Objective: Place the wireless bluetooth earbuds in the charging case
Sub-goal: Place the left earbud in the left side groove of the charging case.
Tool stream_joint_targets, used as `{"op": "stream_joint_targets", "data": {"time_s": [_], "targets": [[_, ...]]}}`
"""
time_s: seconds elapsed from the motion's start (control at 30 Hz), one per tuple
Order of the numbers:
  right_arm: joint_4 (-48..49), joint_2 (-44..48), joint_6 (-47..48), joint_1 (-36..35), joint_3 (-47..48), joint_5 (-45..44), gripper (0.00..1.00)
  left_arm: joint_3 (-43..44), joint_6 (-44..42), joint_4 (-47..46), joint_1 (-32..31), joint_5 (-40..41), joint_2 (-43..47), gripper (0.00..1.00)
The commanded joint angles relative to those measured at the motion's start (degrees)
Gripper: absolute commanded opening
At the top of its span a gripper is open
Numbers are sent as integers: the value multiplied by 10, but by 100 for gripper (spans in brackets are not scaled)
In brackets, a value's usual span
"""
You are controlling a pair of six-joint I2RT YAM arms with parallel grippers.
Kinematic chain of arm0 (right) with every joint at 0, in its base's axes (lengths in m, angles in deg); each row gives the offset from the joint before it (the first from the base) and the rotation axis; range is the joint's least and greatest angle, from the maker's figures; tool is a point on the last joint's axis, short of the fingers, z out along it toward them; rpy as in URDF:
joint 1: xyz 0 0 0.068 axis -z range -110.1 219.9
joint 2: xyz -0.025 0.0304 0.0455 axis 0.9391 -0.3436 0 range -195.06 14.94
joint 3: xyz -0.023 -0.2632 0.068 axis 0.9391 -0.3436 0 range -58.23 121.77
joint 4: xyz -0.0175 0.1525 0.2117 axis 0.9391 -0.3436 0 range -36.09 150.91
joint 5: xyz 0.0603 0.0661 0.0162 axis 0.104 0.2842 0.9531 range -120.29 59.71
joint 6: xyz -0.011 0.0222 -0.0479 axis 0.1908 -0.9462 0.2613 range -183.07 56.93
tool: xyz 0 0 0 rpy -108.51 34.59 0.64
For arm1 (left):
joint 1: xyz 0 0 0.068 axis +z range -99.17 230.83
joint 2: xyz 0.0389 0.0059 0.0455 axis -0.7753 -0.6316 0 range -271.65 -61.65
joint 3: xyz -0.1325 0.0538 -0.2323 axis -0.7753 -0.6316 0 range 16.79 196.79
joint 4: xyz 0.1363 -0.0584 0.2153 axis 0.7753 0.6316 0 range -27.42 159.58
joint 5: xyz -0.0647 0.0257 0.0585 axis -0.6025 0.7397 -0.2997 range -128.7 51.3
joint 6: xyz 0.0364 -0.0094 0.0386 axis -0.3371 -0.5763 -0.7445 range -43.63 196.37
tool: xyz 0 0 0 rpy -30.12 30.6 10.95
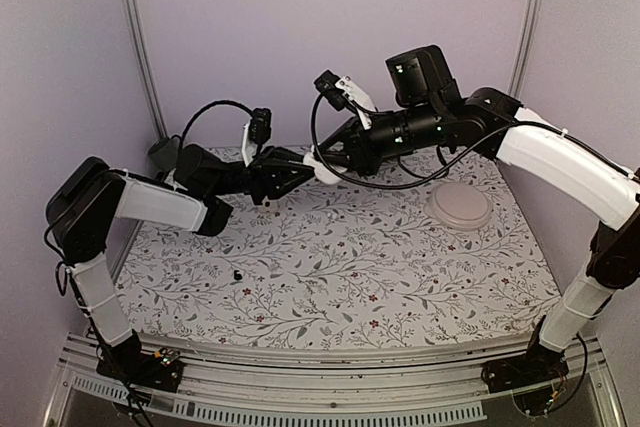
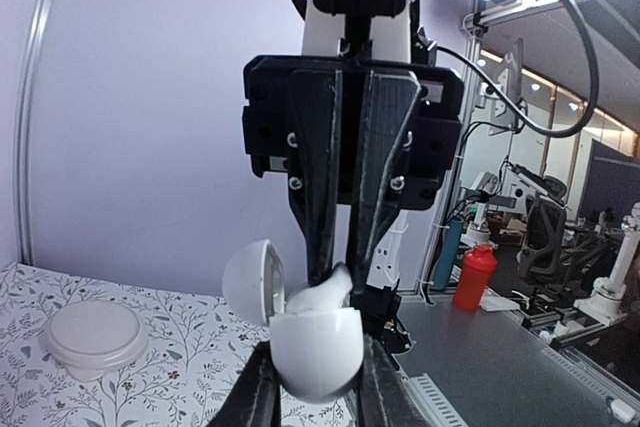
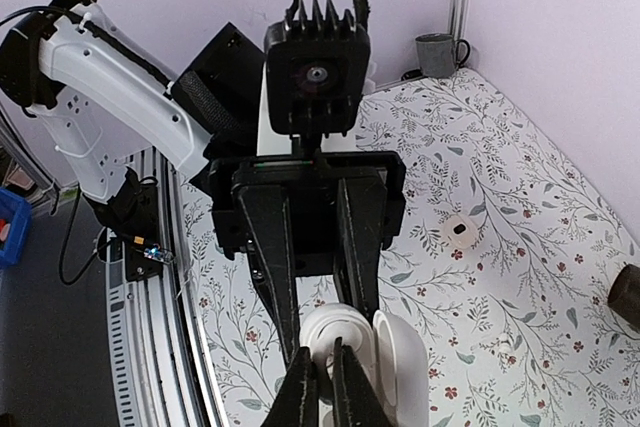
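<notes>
My left gripper [image 1: 308, 171] is shut on the white charging case [image 2: 318, 352] and holds it in the air over the back of the table, with its lid [image 2: 250, 292] open. My right gripper [image 1: 332, 160] meets it from the right. It is shut on one white earbud [image 2: 326, 295], whose lower end is in the case's opening. In the right wrist view the case [image 3: 345, 325] sits between my left fingers [image 3: 275, 267], and my right gripper [image 3: 323, 387] pinches the earbud over it. The earbud is mostly hidden there. I cannot make out the second earbud.
A pale round dish [image 1: 461, 207] lies at the back right of the floral mat. A tiny black bit [image 1: 238, 274] lies left of centre. A white round lump with a dark spot [image 3: 459, 231] lies on the mat. A grey cup [image 1: 165, 154] stands in the back left corner.
</notes>
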Motion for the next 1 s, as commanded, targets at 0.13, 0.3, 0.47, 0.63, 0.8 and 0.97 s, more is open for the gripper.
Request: {"op": "stream_joint_targets", "data": {"time_s": [0.13,0.3,0.47,0.63,0.8,0.97], "targets": [[-29,-17,-11,12,4,-84,9,-8,-39,-180,-15,-7,54,0],[-34,-28,-19,11,11,-75,10,-18,-62,-180,-15,6,59,0],[-41,-40,-22,3,26,-59,9,-22,-79,-171,-16,12,62,0],[-42,-44,-15,-11,28,-56,7,-28,-115,-127,-16,37,74,0],[-38,-44,-14,-16,27,-55,7,-36,-158,-68,-15,83,88,0],[-35,-46,-13,-17,25,-50,7,-43,-204,-15,-16,120,105,0]]}}
